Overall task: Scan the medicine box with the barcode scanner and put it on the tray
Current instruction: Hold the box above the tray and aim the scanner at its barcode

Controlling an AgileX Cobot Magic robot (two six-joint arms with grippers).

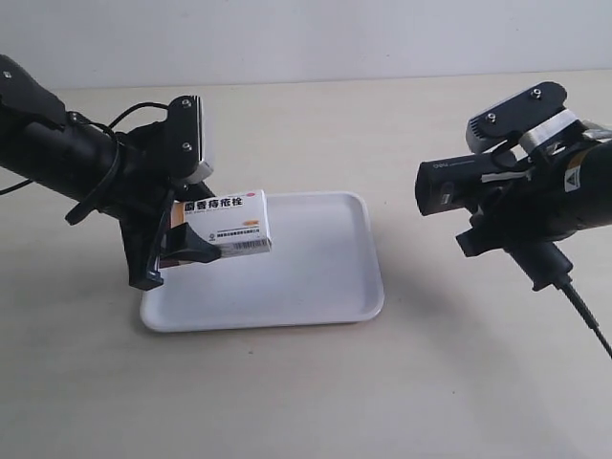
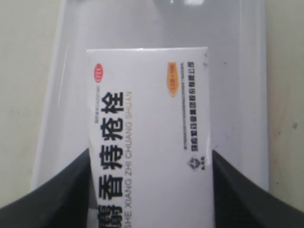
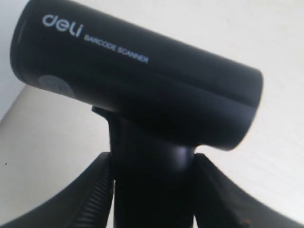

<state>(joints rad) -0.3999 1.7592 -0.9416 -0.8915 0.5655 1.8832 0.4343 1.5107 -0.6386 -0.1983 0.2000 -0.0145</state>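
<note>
The white medicine box [image 1: 222, 225] [image 2: 149, 142] with black Chinese characters hangs in the air above the left part of the white tray [image 1: 325, 277] [image 2: 237, 95]. My left gripper [image 1: 177, 244] [image 2: 151, 190] is shut on it, one black finger on each long side. The barcode scanner [image 1: 469, 182] [image 3: 137, 76], black with "deli BARCODE SCANNER" on its head, is held off the table at the exterior view's right. Its head points toward the box. My right gripper [image 1: 521, 234] [image 3: 154, 190] is shut on its handle. The cable [image 1: 583, 311] trails down from the handle.
Beige tabletop [image 1: 306, 392] surrounds the tray. A pale wall [image 1: 306, 38] runs behind the table's far edge. A gap of bare table lies between the tray's right rim and the scanner.
</note>
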